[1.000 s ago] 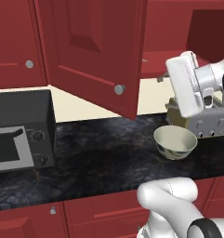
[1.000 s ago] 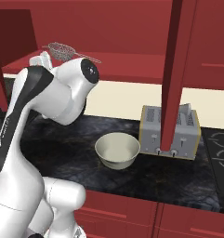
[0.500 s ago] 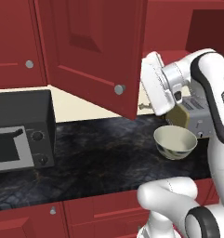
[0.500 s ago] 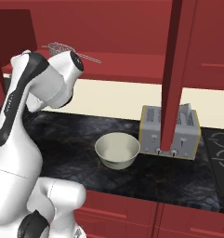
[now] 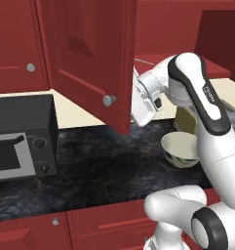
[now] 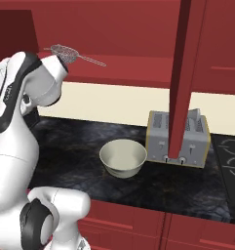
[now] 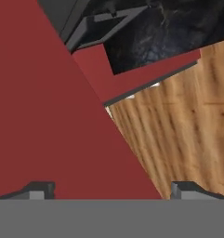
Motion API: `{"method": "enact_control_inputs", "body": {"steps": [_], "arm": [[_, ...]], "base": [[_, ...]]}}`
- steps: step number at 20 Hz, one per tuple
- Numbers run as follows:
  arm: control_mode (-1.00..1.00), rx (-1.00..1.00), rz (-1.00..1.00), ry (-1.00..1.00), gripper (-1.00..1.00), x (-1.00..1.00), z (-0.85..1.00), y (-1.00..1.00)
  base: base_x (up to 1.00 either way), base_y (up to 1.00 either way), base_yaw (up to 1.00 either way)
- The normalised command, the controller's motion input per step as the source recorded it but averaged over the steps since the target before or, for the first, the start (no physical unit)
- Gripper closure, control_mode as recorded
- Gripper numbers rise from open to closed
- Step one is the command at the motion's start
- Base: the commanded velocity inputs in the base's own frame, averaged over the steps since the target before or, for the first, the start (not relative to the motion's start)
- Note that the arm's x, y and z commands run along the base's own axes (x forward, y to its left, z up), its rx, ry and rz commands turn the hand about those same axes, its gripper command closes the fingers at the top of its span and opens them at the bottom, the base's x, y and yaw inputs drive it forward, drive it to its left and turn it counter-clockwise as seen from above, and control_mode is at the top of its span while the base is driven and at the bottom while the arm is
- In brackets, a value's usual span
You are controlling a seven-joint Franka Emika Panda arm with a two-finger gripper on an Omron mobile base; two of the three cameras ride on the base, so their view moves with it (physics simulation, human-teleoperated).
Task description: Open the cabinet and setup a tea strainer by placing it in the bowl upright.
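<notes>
**Cabinet doors open, claw empty behind the door**

The cabinet (image 5: 89, 58) stood with both doors swung out; the left door filled the upper middle of the left base view, its round silver knob (image 5: 108, 100) near the lower edge. In the right base view the other door (image 6: 183, 73) showed edge-on, hanging in front of the toaster (image 6: 177, 139).

The tea strainer (image 6: 65, 51) lay on the red shelf (image 6: 133, 63) inside the cabinet, at about 11 o'clock in the right base view, its thin handle pointing toward 3 o'clock. The arm's elbow rose just in front of its mesh basket.

The bowl (image 6: 123, 157) sat on the dark tabletop (image 6: 89, 146), just beside the toaster at its 8 o'clock, with nothing in it.

The claw (image 7: 112, 189) was spread wide and held nothing; in the hand view its two fingertips (image 7: 39, 189) stood far apart, facing the red door surface. In the left base view the hand (image 5: 146, 100) hung just beside the open left door's edge, above the tabletop.

A microwave (image 5: 21, 141) stood at 9 o'clock in the left base view.
</notes>
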Motion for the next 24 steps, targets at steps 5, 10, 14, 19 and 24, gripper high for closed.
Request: {"method": "enact_control_inputs", "body": {"steps": [5,10,14,19,24], "arm": [[-1.00,0.01,0.21,0.05,-1.00,-0.23,-0.14,0.98],[-1.00,0.00,0.02,0.00,-1.00,-0.04,-0.03,0.80],[-1.00,0.00,-0.02,0.00,-1.00,0.00,0.00,0.52],[-1.00,0.00,-0.06,-0.04,-1.00,0.00,-0.10,0.49],[-1.00,0.00,-0.16,-0.09,-1.00,0.00,-0.10,0.64]], "base": [[0.00,0.00,0.00],[0.00,0.00,0.00],[0.00,0.00,0.00],[0.00,0.00,0.00],[0.00,0.00,0.00]]}}
